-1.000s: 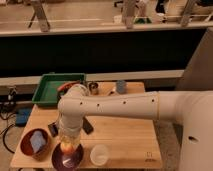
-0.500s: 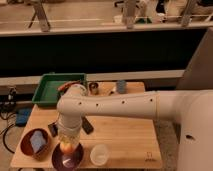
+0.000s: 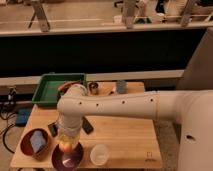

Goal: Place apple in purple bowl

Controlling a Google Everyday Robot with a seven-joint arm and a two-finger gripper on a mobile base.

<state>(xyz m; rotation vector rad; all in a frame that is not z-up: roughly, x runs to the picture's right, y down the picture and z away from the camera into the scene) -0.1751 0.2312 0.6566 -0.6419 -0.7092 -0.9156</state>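
the gripper hangs over the purple bowl at the bench's front left edge, apple beneath it.

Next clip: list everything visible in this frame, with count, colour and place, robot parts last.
Round purple bowl: 1, purple, table's front edge, left of centre.
Apple: 1, reddish-yellow, at the bowl's back rim, under the gripper.
Brown bowl: 1, front left, holding a blue item.
Small white cup: 1, right of the purple bowl.
Green tray: 1, back left.
Grey cup: 1, back centre.
Wooden table: 1, light wood.
Robot arm: 1, white, reaching in from the right.
Gripper: 1, above the purple bowl.
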